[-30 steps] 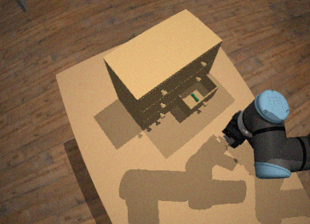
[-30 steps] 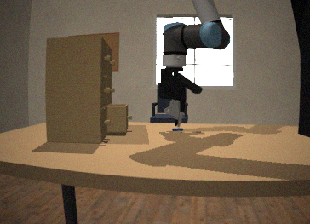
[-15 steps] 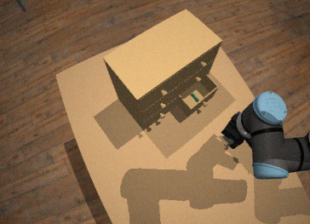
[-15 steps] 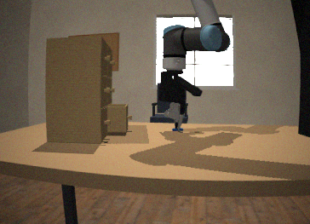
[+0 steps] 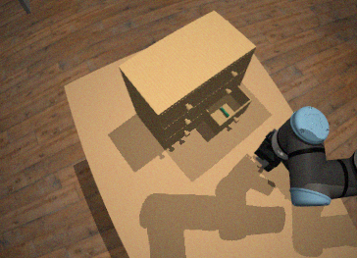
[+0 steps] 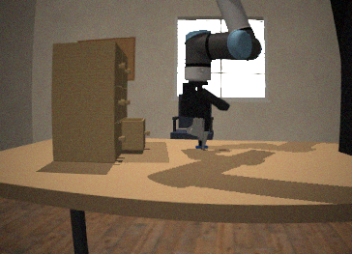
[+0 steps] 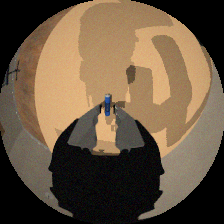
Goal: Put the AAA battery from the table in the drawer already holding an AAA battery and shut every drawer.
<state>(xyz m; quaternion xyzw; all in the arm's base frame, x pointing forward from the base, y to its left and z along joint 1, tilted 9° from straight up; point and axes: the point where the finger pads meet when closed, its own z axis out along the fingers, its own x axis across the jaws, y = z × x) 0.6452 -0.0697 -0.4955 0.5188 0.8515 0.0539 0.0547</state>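
Top, chest: standing upright [image 5: 188,60] [image 6: 84,100], its knobbed front facing about 4-5 o'clock.
Top, drawer: one low drawer [image 5: 234,113] [image 6: 133,134] is sticking out at the chest's 4 o'clock; a green battery [image 5: 224,112] is lying inside.
Top, claw: the claw [image 5: 261,164] [image 6: 202,145] [image 7: 107,105] is hovering at the drawer's 5 o'clock, well apart from it. Can't make out the table battery here.
Exterior, table battery: the blue battery [image 6: 201,147] [image 7: 107,105] is lying at the fingertips, around 3-4 o'clock from the open drawer.
Exterior, arm: pointing the claw down at 6 o'clock.
Wrist, claw: fingers are standing slightly apart, straddling the blue battery, not clamping it.
Wrist, battery: its long axis is running 12 to 6 o'clock, between the tips.
Wrist, step: looks like grasping is in hand; placing and shutting are remaining.
Wrist, next move: probably needing tips centred and low, then closing, checking grip and lifting before heading for the drawer.
Markings, all views: no brand, label or writing is reading legibly.
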